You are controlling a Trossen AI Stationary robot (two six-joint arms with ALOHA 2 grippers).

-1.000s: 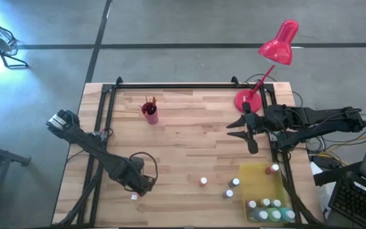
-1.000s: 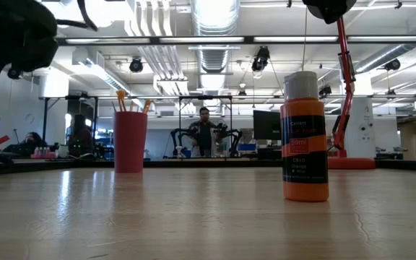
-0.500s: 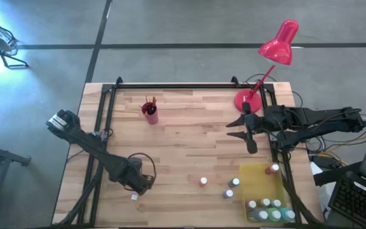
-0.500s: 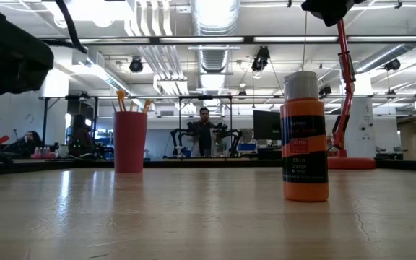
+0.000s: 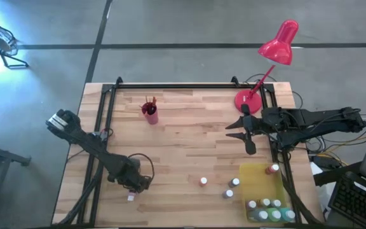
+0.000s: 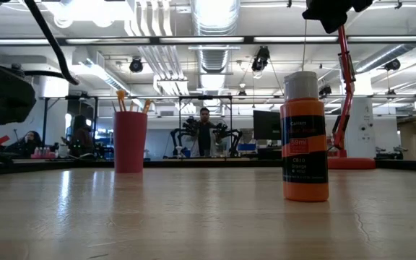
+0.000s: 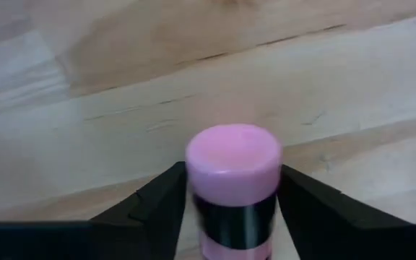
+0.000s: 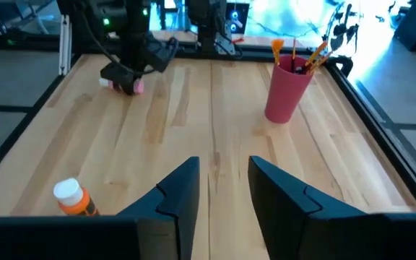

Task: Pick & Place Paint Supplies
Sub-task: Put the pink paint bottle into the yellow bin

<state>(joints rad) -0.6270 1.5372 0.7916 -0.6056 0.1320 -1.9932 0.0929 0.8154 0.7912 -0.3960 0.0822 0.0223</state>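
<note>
The left gripper (image 7: 231, 217) has its fingers (image 7: 154, 209) apart astride the pink bottle (image 7: 233, 173) lying on the counter (image 5: 189, 146), while the right gripper (image 5: 239, 129) waits well apart, fingers spread.

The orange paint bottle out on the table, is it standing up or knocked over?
Upright: the orange paint bottle stands on its base, white cap on top.

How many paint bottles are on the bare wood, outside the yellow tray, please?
4: pink bottle at the left gripper, orange bottle mid-table, two bottles beside the tray.
</note>
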